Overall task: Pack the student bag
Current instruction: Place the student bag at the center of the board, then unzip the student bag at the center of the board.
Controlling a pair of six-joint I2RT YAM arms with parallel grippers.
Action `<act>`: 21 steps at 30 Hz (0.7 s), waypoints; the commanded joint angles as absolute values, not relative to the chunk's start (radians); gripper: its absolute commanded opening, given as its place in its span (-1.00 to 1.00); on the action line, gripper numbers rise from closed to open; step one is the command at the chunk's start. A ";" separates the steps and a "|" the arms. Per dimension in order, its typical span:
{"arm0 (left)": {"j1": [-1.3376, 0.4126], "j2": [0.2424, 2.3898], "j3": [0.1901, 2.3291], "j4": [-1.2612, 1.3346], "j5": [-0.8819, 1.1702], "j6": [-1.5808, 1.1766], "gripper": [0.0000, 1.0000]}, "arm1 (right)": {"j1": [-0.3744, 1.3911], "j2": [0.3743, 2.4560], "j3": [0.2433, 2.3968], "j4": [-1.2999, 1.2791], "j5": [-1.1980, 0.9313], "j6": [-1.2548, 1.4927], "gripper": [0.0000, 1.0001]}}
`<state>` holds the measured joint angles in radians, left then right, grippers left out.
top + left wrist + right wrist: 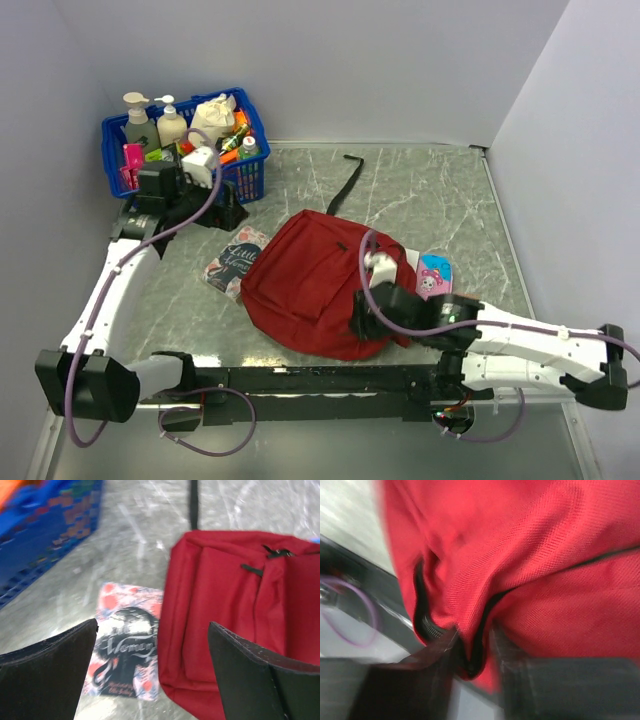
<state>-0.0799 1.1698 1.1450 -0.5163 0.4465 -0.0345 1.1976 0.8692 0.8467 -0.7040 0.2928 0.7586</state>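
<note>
The student bag [310, 285], dark red with black zippers, lies flat at the table's middle. My right gripper [362, 325] is at its near right edge. In the right wrist view a fold of the bag [520, 555] with its black zipper sits between the fingers of that gripper [472, 635], both touching the cloth. My left gripper [222, 205] hovers in front of the basket, jaws wide and empty. Its wrist view looks past the gripper [152, 625] down at the bag [240, 605] and a patterned notebook [127, 645].
A blue basket [243, 182] of bottles stands at the back left, also seen in the left wrist view [45, 530]. The notebook [233, 262] lies against the bag's left side. A pink case [434, 275] lies right of the bag. A black strap [352, 180] trails behind it.
</note>
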 commanded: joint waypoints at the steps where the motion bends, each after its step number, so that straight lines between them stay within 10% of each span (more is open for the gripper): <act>1: -0.226 1.209 1.184 -0.471 0.394 0.023 0.93 | 1.324 0.850 0.827 -0.947 0.353 0.943 0.19; 4: -0.313 1.247 1.187 -0.451 0.370 0.038 0.93 | 1.342 0.831 0.870 -1.058 0.379 0.943 0.58; 12: -0.406 1.351 1.197 -0.367 0.402 0.144 0.93 | 1.338 0.773 1.119 -1.136 0.671 0.903 0.53; 21: -0.471 1.541 1.227 -0.270 0.333 0.235 0.93 | 0.754 0.920 1.068 -0.777 0.484 0.579 0.78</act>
